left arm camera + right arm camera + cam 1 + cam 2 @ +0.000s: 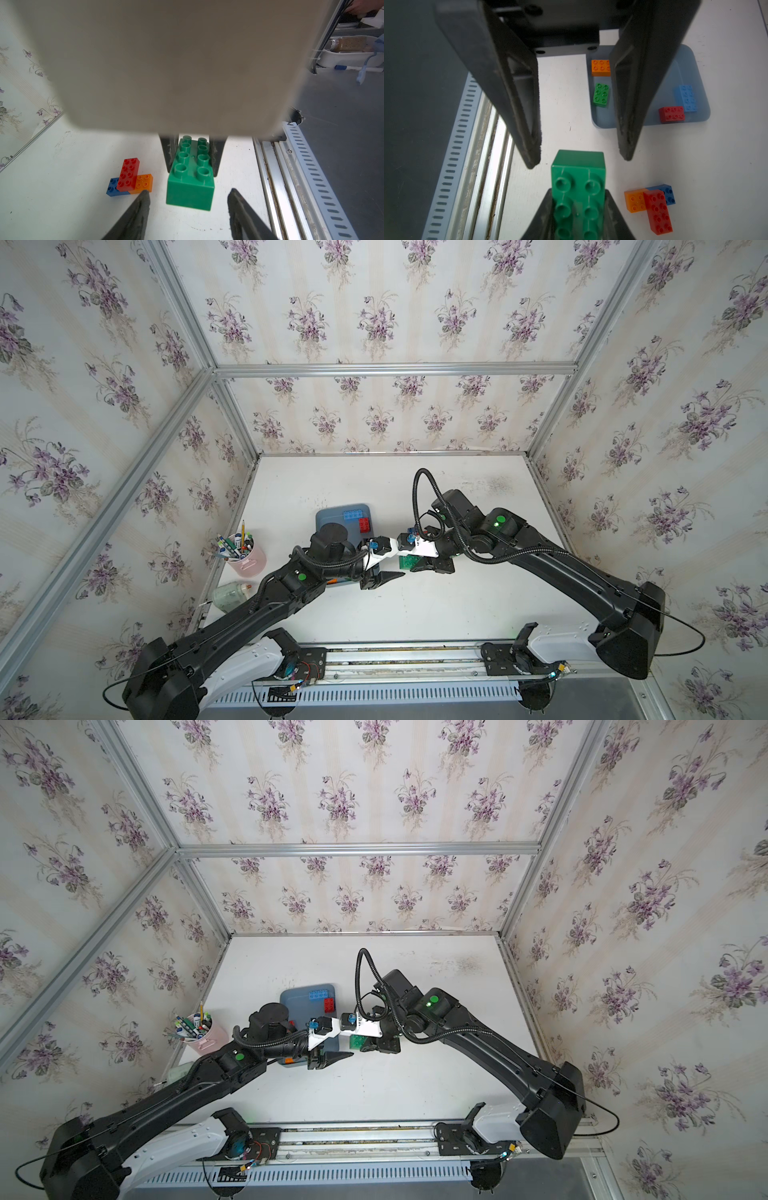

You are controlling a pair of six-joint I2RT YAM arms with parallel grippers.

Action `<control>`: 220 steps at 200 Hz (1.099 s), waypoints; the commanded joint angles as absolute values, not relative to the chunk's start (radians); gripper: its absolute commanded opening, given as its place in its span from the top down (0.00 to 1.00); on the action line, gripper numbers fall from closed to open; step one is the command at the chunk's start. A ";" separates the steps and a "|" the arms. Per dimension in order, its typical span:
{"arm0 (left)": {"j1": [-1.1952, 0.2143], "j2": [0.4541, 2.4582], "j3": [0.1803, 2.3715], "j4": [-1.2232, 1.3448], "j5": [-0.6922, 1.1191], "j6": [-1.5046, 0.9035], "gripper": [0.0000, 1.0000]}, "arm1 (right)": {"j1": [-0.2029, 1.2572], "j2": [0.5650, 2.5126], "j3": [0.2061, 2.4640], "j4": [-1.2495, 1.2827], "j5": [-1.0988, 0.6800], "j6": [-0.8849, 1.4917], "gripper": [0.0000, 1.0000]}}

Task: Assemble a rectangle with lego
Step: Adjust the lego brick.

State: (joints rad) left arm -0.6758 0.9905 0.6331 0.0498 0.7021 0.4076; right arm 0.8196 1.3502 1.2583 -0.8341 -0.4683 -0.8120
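Observation:
My right gripper [578,209] is shut on a green oblong lego brick [578,182], studs up, well above the white table. My left gripper [189,192] faces it, open. Its fingertips [532,162] stand either side of the brick's free end without touching it. In both top views the two grippers meet at the green brick [409,562] near the table's middle. A red oblong brick [127,174] sits across a blue brick [112,187] and an orange brick [144,181] on the table beside it.
A blue-grey tray [695,68] holds an orange brick [600,68], a green brick [601,95], a light blue brick [687,97] and a red brick [671,114]. A pink cup of pens [249,558] and a bottle [230,595] stand at the left edge. A metal rail [399,655] runs along the front.

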 commanded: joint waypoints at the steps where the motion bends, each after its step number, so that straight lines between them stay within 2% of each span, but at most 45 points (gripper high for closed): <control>1: -0.688 0.989 0.634 0.080 0.719 0.413 0.44 | 0.822 1.360 1.262 -0.813 -0.508 -0.812 1.00; 63: -0.707 0.988 0.630 0.072 0.718 0.425 0.48 | 0.826 1.364 1.258 -0.790 -0.537 -0.798 1.00; 122: -0.712 1.005 0.639 0.065 0.727 0.426 0.65 | 0.827 1.368 1.253 -0.764 -0.537 -0.790 1.00; 158: -0.715 1.011 0.645 0.058 0.722 0.432 0.71 | 0.827 1.364 1.244 -0.730 -0.529 -0.763 1.00; 181: -0.716 1.009 0.644 0.057 0.712 0.435 0.73 | 0.827 1.361 1.241 -0.722 -0.518 -0.747 0.90; 196: -0.718 1.006 0.642 0.058 0.701 0.437 0.74 | 0.827 1.356 1.232 -0.708 -0.500 -0.726 0.74; 220: -0.718 0.999 0.641 0.056 0.687 0.443 0.74 | 0.826 1.352 1.224 -0.703 -0.474 -0.712 0.62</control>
State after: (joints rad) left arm -0.7055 0.9981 0.6331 0.0452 0.7132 0.4091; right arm 0.8181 1.3468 1.2301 -0.8249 -0.5308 -0.7845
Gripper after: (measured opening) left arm 0.346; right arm 0.331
